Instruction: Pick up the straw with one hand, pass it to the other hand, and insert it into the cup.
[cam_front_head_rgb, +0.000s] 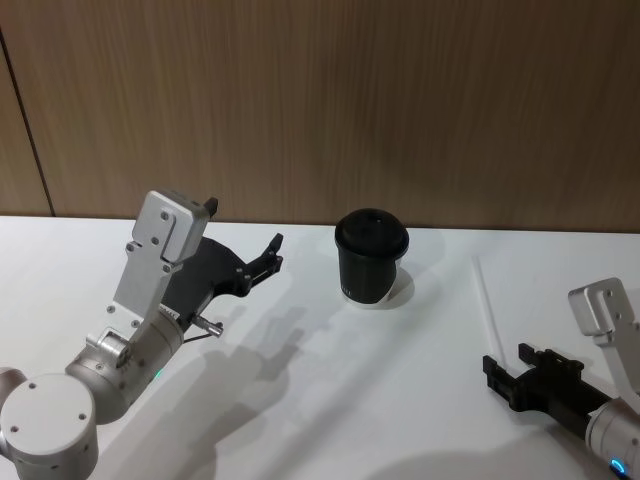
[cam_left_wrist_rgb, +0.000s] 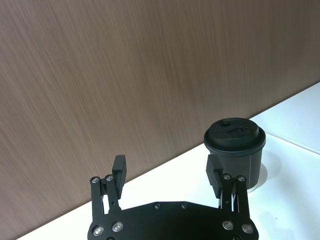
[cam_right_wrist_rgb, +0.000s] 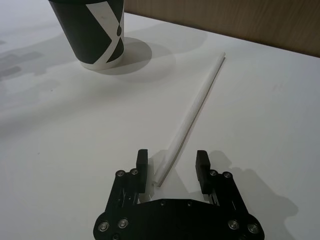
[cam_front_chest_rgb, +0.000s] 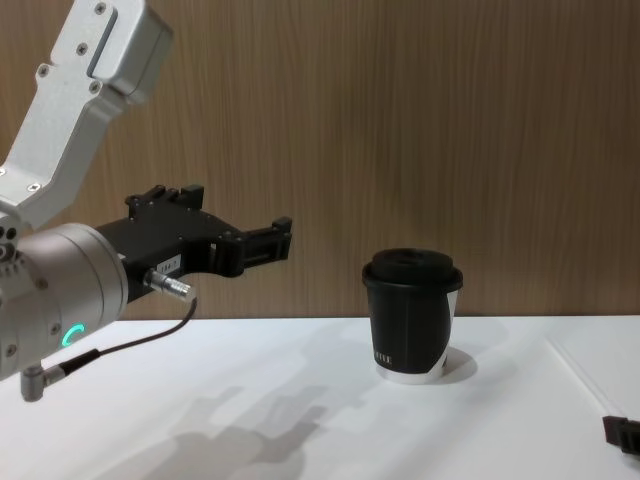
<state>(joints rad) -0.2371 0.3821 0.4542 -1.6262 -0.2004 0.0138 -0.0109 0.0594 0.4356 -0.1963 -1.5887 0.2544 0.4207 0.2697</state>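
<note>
White table (cam_front_head_rgb: 300, 420) meets a brown wood wall (cam_front_head_rgb: 400, 100). The black cup (cam_front_head_rgb: 370, 262) stands near the middle. The white straw (cam_right_wrist_rgb: 197, 102) lies flat to its right. The right gripper (cam_right_wrist_rgb: 172, 157) is low, fingers open, with the straw's near end between them. The left gripper (cam_left_wrist_rgb: 166, 167) hangs left of the cup, fingers open.

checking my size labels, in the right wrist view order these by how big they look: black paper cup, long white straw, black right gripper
1. black right gripper, largest, though nearest the camera
2. black paper cup, top cut off
3. thin white straw, longest span but slimmest
</note>
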